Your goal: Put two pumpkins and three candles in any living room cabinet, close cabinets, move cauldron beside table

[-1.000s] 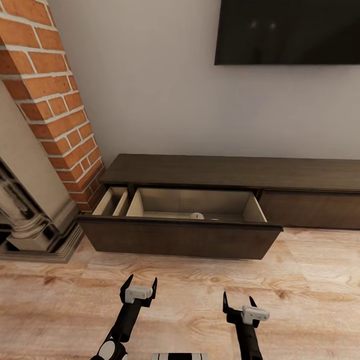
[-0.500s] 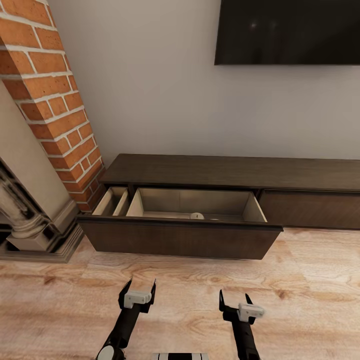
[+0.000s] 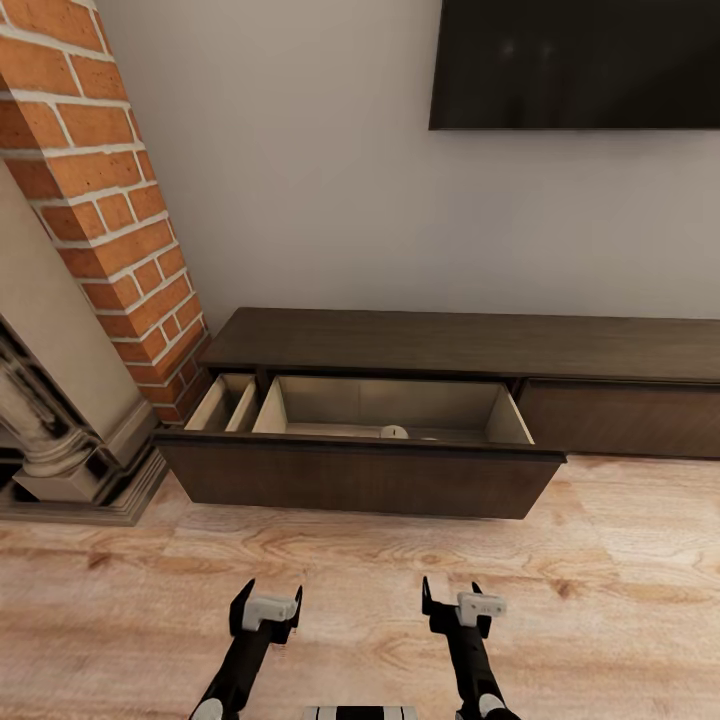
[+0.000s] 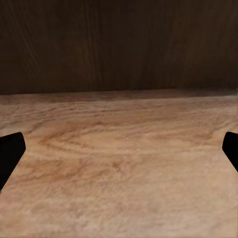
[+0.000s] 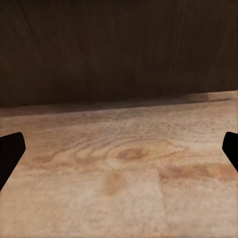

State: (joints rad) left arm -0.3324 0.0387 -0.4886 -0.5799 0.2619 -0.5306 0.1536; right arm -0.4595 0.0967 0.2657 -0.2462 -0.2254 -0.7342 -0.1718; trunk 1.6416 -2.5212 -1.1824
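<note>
Facing the cabinet (image 3: 400,345), whose drawer (image 3: 360,470) stands pulled out with a candle (image 3: 393,432) inside, the left hand (image 3: 265,610) and right hand (image 3: 452,600) hover spread and empty, probably ready to push it closed.

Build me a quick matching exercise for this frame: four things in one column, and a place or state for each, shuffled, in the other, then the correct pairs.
Things:
1. cabinet drawer
2. candle
3. left gripper
4. television

Places or states:
A. mounted on the wall above the cabinet
B. pulled out, pale interior showing
C. open and empty, low over the wood floor
D. inside the open drawer, just its top showing over the drawer front

Pairs: 1-B, 2-D, 3-C, 4-A
</note>
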